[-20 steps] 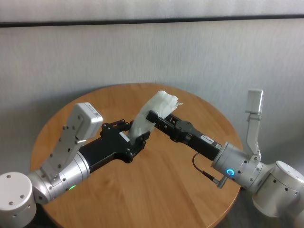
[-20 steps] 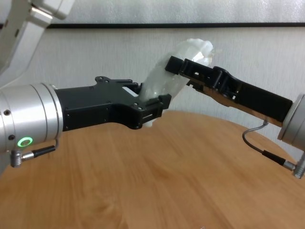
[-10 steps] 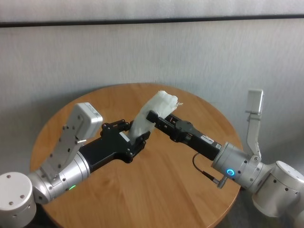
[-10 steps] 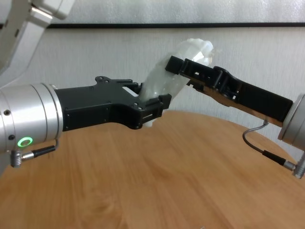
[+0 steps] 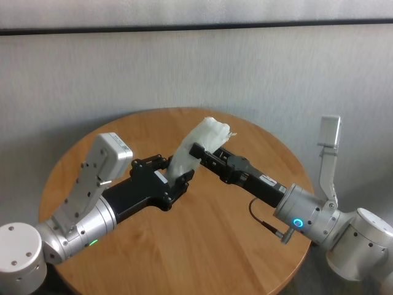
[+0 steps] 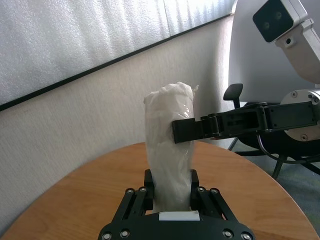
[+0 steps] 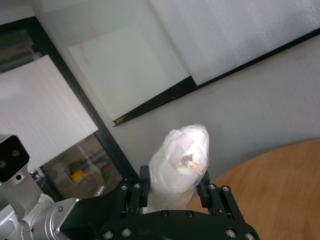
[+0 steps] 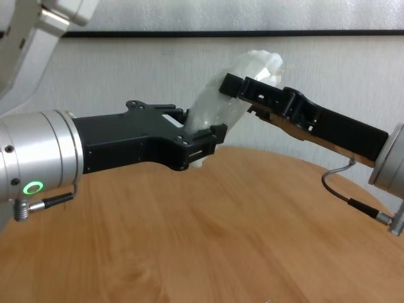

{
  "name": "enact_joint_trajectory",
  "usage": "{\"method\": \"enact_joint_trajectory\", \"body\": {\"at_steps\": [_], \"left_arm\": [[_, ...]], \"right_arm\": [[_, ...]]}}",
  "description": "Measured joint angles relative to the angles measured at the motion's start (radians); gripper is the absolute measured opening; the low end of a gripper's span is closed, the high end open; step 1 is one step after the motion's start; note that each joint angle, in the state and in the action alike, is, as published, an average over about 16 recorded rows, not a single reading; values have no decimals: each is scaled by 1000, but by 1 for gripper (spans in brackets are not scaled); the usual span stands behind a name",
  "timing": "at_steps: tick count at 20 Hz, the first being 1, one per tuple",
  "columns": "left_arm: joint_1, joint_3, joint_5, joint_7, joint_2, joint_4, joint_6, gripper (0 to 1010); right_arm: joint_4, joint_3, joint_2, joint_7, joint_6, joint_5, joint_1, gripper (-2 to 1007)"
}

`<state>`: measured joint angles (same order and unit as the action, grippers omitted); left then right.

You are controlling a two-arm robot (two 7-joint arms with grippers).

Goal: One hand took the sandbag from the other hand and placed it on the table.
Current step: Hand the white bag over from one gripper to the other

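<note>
- Grey wall behind table; nothing betw grippers & top
- Sandbag held above table, long axis tilted, upper end up-right
- Left gripper pinches its lower end; right gripper clamps near the upper end

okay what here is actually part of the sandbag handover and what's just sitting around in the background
Part of the job:
- sandbag, held above the table
- left hand, gripping its lower end
- right hand, gripping its upper part
- round wooden table, where it goes

Just around:
- office chair to the right of the table
</note>
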<state>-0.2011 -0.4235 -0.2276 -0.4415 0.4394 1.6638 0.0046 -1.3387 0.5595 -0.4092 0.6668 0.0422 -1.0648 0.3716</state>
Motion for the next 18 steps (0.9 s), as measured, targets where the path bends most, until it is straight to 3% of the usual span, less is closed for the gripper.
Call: {"method": "enact_joint_trajectory", "body": {"at_steps": [11,18], "left_arm": [[0,0,0,0,0,0,0,417],[0,0,0,0,0,0,0,507]], "right_arm": [[2,-3,1,6,1,-3,-1,548],[2,-7,2,6,1,-6,-3,548]]}}
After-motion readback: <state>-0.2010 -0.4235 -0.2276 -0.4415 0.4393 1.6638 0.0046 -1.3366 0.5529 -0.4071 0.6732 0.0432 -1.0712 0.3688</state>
